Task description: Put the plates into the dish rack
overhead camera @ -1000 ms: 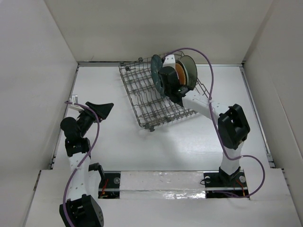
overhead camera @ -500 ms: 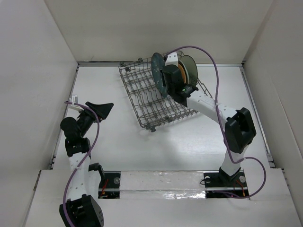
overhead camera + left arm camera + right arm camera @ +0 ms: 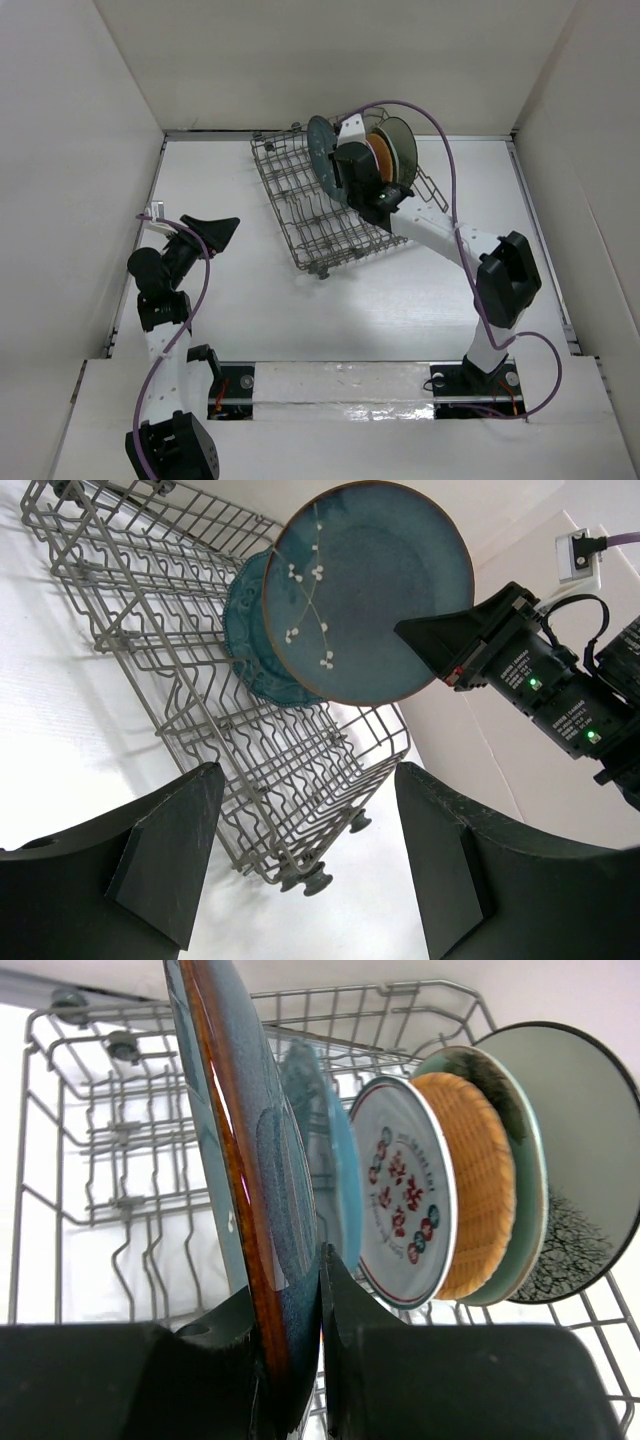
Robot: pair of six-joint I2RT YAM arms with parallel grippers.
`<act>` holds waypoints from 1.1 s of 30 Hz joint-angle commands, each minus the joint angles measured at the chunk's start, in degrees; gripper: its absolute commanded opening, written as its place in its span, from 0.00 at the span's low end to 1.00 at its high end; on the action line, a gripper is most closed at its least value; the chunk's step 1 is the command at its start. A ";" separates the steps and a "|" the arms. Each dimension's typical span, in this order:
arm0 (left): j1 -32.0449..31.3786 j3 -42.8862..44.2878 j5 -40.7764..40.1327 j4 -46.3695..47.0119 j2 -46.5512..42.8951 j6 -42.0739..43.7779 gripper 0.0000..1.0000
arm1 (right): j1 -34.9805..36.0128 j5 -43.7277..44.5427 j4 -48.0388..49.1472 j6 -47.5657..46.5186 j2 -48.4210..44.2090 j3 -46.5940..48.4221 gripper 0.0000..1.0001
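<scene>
right wrist shows us our right hand (image 3: 300, 1300) pinching the dark teal plate (image 3: 255, 1190) by its rim, on edge over the dish rack (image 3: 125, 1140), parallel to the teal scalloped plate (image 3: 335, 1180) just beside it, free tines below; our left hand (image 3: 300, 855) sits spread, well apart.

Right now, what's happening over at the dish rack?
The right gripper is shut on the rim of the round dark teal plate, holding it on edge above the grey wire dish rack, next to five plates standing in a row there. The left gripper sits open and empty, away from the rack.
</scene>
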 commanded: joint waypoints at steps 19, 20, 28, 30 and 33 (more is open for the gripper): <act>-0.08 0.36 0.16 2.22 -0.62 0.48 0.66 | 0.54 -0.17 8.33 -0.57 9.16 11.99 0.00; -0.08 0.36 0.16 2.30 -0.70 0.40 0.66 | 0.02 -0.70 7.97 -0.39 9.60 12.34 0.00; -0.08 0.27 0.16 2.48 -0.44 0.31 0.66 | 0.01 -1.23 7.62 2.42 12.33 10.94 0.00; -0.08 0.27 0.08 2.48 -0.53 0.31 0.66 | 0.01 -1.58 7.88 3.12 12.51 9.89 0.00; -0.08 0.19 -0.10 2.39 -0.61 0.31 0.66 | 0.63 -1.23 8.23 4.18 12.94 8.04 0.00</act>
